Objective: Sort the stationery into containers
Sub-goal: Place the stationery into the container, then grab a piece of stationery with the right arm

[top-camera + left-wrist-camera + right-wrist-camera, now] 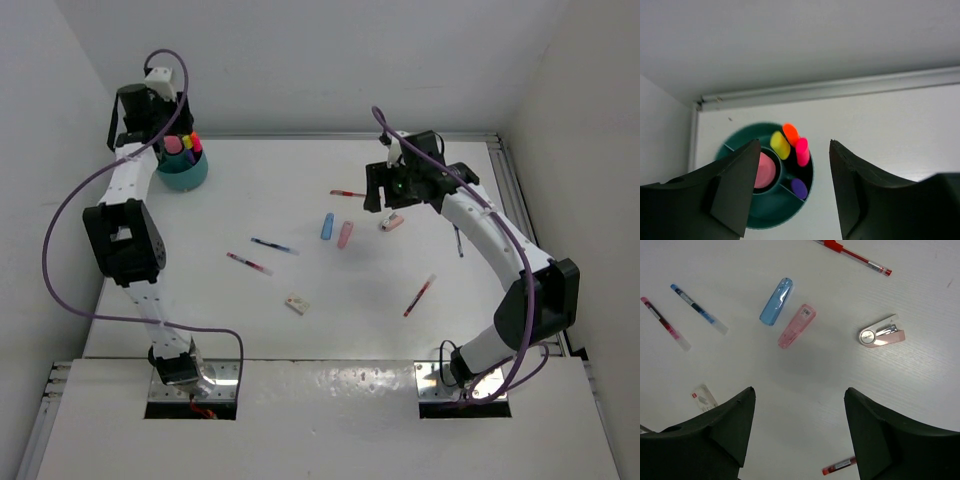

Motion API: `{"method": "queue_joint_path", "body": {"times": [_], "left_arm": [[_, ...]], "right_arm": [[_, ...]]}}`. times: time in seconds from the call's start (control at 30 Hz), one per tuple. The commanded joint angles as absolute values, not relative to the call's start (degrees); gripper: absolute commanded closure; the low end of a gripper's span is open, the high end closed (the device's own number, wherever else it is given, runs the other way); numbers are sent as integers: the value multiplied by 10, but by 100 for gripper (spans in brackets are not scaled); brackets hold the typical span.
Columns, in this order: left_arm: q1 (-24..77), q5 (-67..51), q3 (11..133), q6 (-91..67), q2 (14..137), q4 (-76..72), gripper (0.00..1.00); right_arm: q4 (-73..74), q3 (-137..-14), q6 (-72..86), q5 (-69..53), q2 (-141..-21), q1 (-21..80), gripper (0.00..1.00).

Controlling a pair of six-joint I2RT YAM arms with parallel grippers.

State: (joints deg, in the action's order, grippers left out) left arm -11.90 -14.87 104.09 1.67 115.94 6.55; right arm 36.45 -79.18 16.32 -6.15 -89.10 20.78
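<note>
White tabletop (340,320) is carrying loose pens (272,245); at 10 o'clock the teal cup (186,178) is keeping 4 highlighters (780,145) upright. Left hand (794,149) is hovering above, apart; right hand (799,392), also apart, is lining up probable erasers (776,301).

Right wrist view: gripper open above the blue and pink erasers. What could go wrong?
The blue eraser and pink eraser lie side by side with a small gap, so the right gripper may catch both or knock one aside. The left gripper hangs open over the teal cup; dropping could hit the upright highlighters.
</note>
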Motion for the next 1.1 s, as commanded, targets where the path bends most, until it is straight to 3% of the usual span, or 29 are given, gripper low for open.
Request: {"method": "queue_joint_path", "body": {"times": [0.0, 0.13, 0.33, 0.47, 0.67, 1.07], "left_arm": [[-124, -183, 1092, 47, 1054, 59, 36], [-128, -249, 1056, 79, 985, 127, 33], [-132, -384, 916, 200, 896, 237, 32], [-138, -416, 785, 191, 846, 226, 32], [-134, -417, 659, 143, 773, 166, 26], [-91, -349, 642, 175, 722, 236, 24]], "right_arm": [[352, -778, 148, -72, -874, 205, 30], [360, -768, 113, -96, -879, 204, 30], [407, -752, 63, -144, -885, 217, 36], [428, -720, 33, -128, -889, 250, 38], [375, -655, 17, -49, -895, 273, 37], [386, -631, 97, -3, -901, 205, 39]]}}
